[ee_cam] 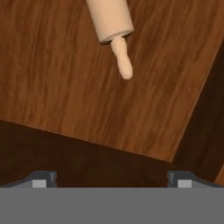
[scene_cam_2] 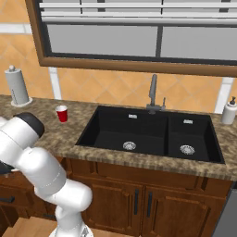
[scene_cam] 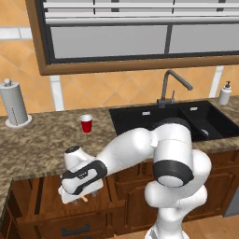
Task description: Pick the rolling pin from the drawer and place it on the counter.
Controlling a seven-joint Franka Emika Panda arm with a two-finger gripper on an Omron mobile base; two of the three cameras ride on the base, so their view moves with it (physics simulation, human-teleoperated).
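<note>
Hand view: rolling pin point(ee_cam: 111, 19) lying flat on the plank bottom of the drawer point(ee_cam: 57, 87), at the upper middle of the frame. Long axis running from the top edge down toward the hand point(ee_cam: 111, 177), tilted slightly; near handle pointing down and a little right, body cut off at the top, far end not visible. Pin ahead of the hand along the line of sight, well apart, nothing touching it. Hand released: fingertips point(ee_cam: 41, 178) spread wide at the bottom corners, nothing between them. Pin's axis roughly crosswise to the line between the fingertips, so judged favourable for closing across the barrel once moved forward over it. Drawer wall dark along the lower and right sides. Left base view: hand point(scene_cam: 77, 189) low over the open drawer below the countertop point(scene_cam: 42, 135) edge; red cup point(scene_cam: 86, 124) and paper towel roll point(scene_cam: 14, 105) on the countertop, sink point(scene_cam: 172, 119) to the right. Pick not yet made.
</note>
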